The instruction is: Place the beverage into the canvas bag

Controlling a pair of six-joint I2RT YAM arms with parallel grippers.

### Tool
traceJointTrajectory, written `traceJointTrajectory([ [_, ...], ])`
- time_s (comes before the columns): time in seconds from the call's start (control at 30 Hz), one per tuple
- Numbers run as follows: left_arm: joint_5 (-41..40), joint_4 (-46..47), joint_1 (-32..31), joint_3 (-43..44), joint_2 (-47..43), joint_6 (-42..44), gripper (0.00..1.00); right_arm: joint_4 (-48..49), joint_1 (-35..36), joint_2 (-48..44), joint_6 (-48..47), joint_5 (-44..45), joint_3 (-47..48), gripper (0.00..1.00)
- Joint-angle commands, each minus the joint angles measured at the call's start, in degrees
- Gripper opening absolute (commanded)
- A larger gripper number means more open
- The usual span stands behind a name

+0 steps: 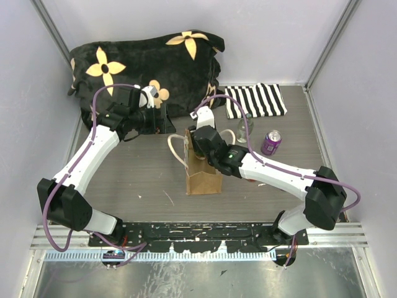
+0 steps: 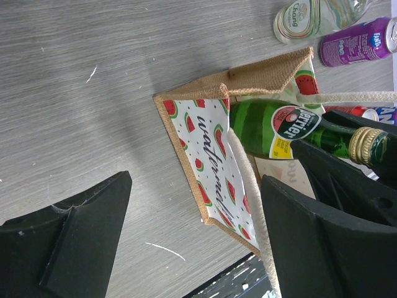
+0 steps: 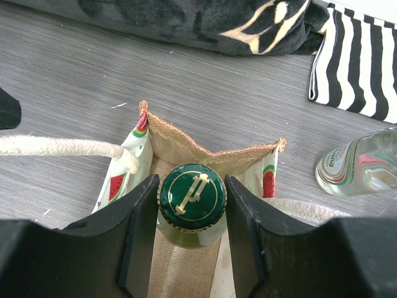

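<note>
Holding green bottle (image 3: 191,195), apparently inside canvas bag (image 3: 208,149)

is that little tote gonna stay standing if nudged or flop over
Probably fairly stiff: the canvas bag stands upright with its mouth holding open. Tall on a narrow base, it may tip if shoved. Its rope handles arch up, so likely stiff.

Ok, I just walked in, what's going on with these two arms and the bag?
The right arm has its jaws shut on the neck of a green bottle, whose lower part sits inside the open canvas bag. The left arm has its jaws open beside the bag, holding nothing. A purple can and a clear bottle stand on the table nearby.
</note>
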Motion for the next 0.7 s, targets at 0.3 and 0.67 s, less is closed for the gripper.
traceJointTrajectory([
  [0.3,0.9,1.0,0.1,0.1,-0.5,-0.1,0.92,15.6,-3.2,-4.5,2.4,2.6,-3.7,0.01],
  [0.67,1.2,1.0,0.1,0.0,-0.5,-0.2,0.92,16.8,-5.8,-3.5,3.0,1.3,-5.0,0.01],
])
